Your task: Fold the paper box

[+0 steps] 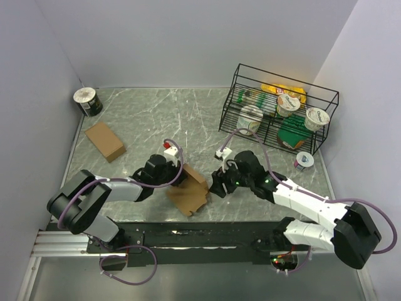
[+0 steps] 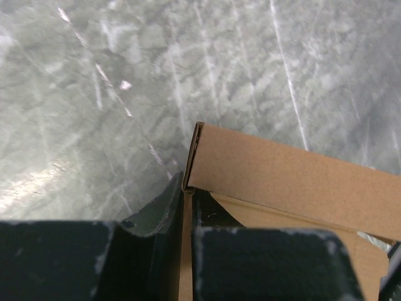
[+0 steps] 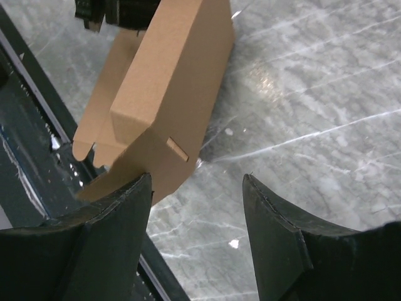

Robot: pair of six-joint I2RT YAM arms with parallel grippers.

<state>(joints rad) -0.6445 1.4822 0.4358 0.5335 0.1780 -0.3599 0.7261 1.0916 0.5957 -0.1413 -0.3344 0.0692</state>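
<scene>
Pinching one thin panel of the paper box (image 1: 188, 191), the left end effector (image 2: 187, 188) is nearly closed, the cardboard edge running up between its two dark fingers. Box sits near the middle of the grey marbled table (image 1: 163, 113), close to the near edge, between the two arms. It is partly formed: one long panel is folded over, and loose notched flaps hang toward the near rail. It is tilted; contact of its lower edge with the table cannot be told. Right end effector (image 1: 217, 186) is just right of the box, fingers wide apart with only table between them. One finger is close to the box's lower corner; contact unclear. Second cardboard box (image 1: 105, 140) lies well apart, far left.
</scene>
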